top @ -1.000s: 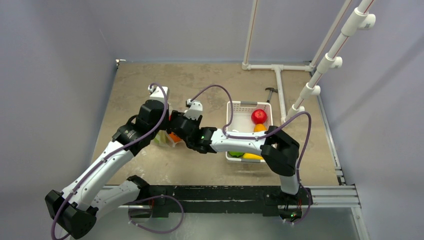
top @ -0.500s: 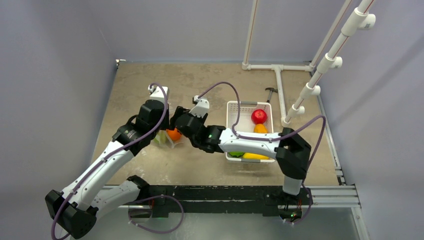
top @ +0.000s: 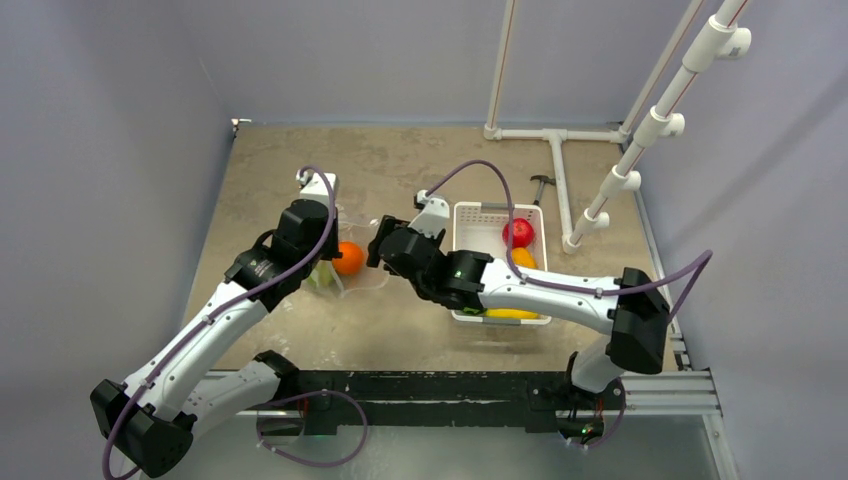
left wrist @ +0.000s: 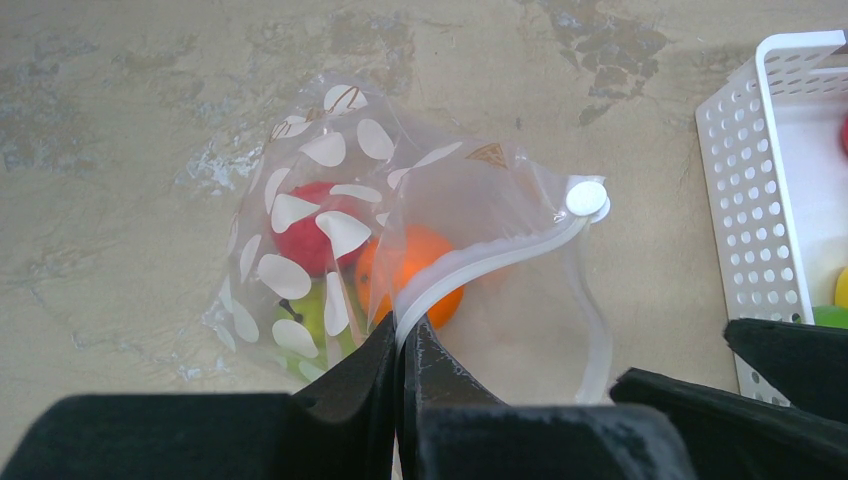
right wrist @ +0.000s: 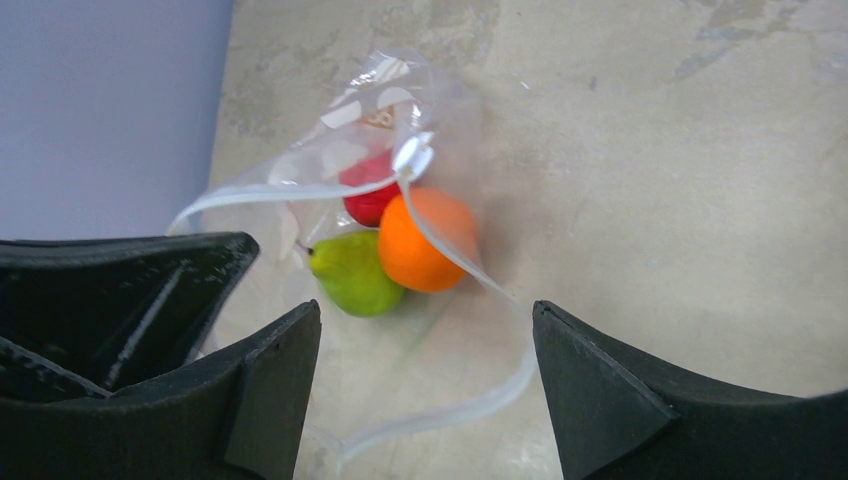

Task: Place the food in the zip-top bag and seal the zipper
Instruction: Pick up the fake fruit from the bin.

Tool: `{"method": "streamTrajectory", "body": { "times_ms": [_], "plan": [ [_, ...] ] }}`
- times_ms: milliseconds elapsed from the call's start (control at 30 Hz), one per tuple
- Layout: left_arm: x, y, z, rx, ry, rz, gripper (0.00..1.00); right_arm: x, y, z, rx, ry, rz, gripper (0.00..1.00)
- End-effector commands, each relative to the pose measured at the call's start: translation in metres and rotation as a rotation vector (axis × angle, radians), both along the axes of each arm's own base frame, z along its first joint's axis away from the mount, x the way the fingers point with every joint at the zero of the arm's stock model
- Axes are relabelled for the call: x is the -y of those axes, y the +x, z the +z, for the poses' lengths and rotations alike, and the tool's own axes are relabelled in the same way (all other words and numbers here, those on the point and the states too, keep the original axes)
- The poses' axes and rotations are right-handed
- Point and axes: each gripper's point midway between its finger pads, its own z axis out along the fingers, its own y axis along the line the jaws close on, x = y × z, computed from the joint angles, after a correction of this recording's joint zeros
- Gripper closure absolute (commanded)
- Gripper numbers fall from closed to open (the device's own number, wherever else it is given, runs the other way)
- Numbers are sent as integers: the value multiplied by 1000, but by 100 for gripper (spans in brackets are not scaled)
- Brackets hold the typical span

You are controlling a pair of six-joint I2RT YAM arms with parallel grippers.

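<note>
the left claw (left wrist: 404, 335) is pinched tight on the zipper (left wrist: 480, 262) of the zip-top bag (left wrist: 450, 180), which lies on the desk (left wrist: 130, 90) with orange, red and green food (right wrist: 425, 240) inside. the right claw (right wrist: 425, 325) is wide above it.

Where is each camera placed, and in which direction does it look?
Top: above and behind the arm bases, looking down at the table; left arm and right arm show.
Left wrist: on the left arm, looking down at the bag; the left pincer, shut on the zipper, shows.
Right wrist: on the right arm, looking down at the same bag; the open right pincer shows.
Shared: both wrist views show the orange fruit.
</note>
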Motion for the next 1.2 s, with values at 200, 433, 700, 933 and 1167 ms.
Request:
{"method": "streamTrajectory", "body": {
  "times_ms": [200,433,700,933,1167],
  "plan": [
    [2,5,8,34,-11,1,100,87,-34,-28,-164,-169,-129,21],
    [2,5,8,35,-13,-1,100,118,-57,-47,-277,-192,-124,21],
    [3,4,9,38,-17,-5,100,153,-51,-61,-326,-182,-188,23],
    [3,4,10,38,-19,-9,100,185,-40,-84,-360,-233,-279,23],
    [4,3,10,39,-25,-15,100,192,-43,-93,-384,-233,-295,21]
  ]
}}
